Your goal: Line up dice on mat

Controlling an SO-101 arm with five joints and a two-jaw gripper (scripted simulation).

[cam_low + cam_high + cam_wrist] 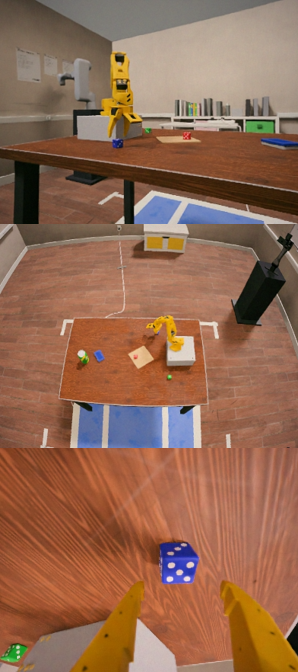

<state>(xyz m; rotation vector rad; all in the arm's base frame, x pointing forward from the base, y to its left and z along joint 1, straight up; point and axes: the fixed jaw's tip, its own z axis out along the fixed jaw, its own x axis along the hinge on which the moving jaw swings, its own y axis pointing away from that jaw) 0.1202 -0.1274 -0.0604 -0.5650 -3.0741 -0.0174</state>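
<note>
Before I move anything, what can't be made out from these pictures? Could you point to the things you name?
Red die's [135, 356] [186, 136] top number: too small, top and exterior.
Green die's [169, 377] [148, 130] [14, 652] full shape: cut off by the wrist view's left edge? Cannot tell; its pips are small.
Blue die's [157, 333] [118, 143] [179, 563] underside: hidden by its own body, every view.

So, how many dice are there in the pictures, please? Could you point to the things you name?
3. The red die [135, 356] [186, 136] is on the mat; the blue die [157, 333] [118, 143] [179, 564] and the green die [169, 377] [148, 130] [14, 652] are on the table, off the mat.
</note>
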